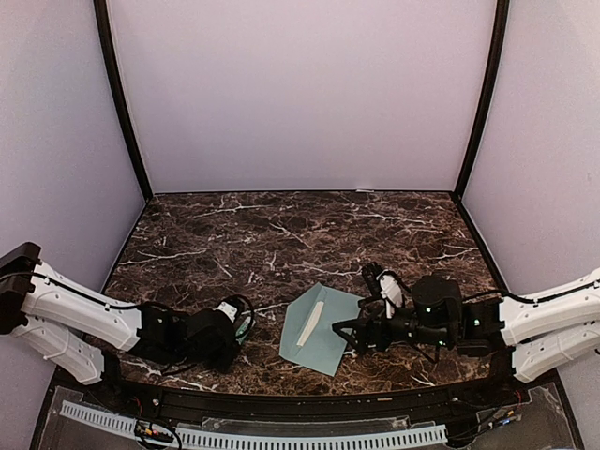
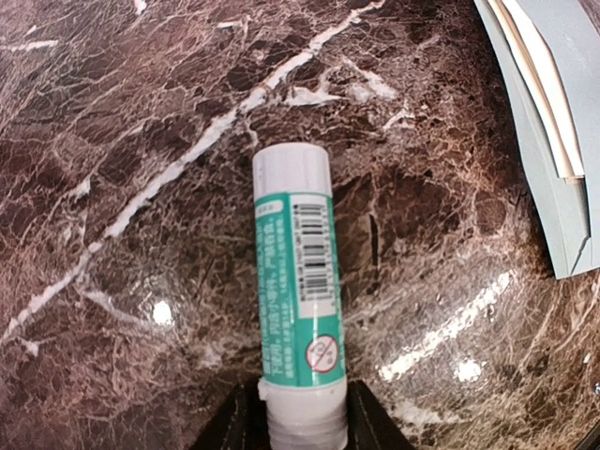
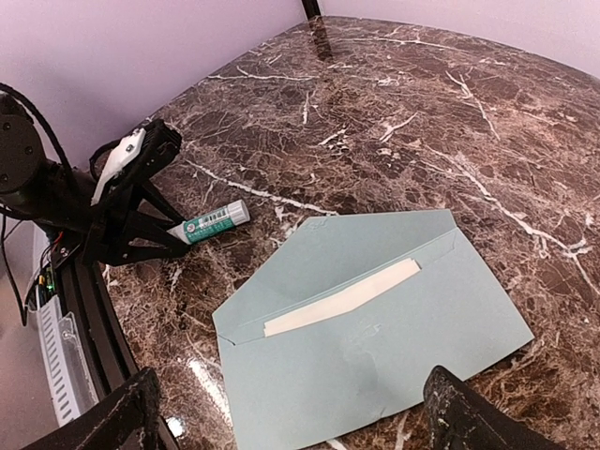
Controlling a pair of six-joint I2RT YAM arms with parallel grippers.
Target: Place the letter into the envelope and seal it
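One envelope (image 1: 321, 345) lies flat, long axis apparently running near-to-far.

Envelope (image 1: 314, 339) flat on table (image 1: 281, 234) | letter (image 3: 342, 298) tucked in envelope | glue stick (image 2: 298, 291) on table, left of envelope, apart from it

Your left wrist view cuts the glue stick (image 2: 294, 281) at the bottom edge, the envelope (image 2: 561, 225) at upper right.
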